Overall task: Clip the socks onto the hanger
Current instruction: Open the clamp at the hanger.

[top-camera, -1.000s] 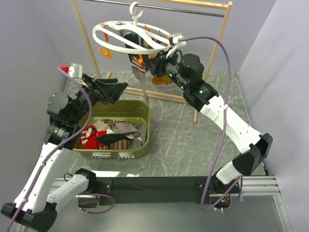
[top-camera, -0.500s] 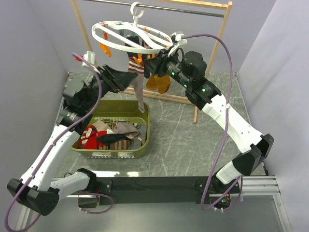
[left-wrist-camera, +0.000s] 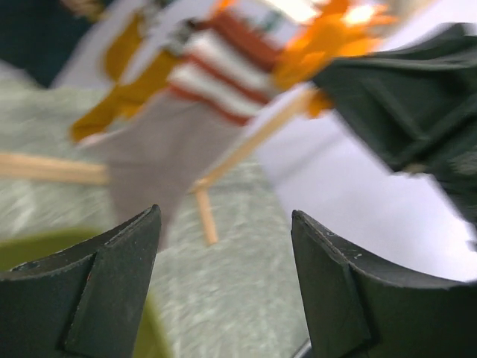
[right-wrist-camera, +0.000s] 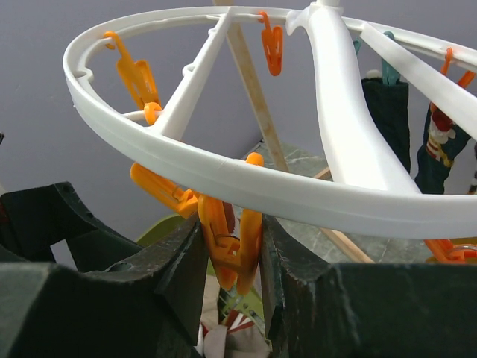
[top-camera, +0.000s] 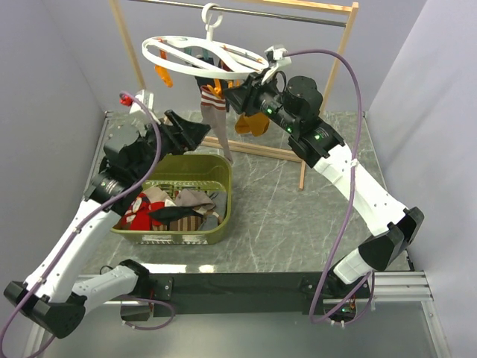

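Top cam sits above and behind my arm bases, looking down across the tabletop [top-camera: 298, 201] to the wooden rack [top-camera: 347, 30] at the far end. Left wrist cam peers out past my left hand [left-wrist-camera: 225, 224] at the striped-cuff sock [left-wrist-camera: 149, 156], close and blurry. Right wrist cam looks out and slightly down past my right hand [right-wrist-camera: 231, 231] from just above the hanger's rim; the top view shares both.

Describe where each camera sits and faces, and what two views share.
Top external: above and behind, looking down at both arms and the hanger.
Left wrist: over the open left end effector, facing the hanging sock.
Right wrist: looks across and slightly down at the hanger; right end effector grips a clip.
Top and left wrist share the sock.
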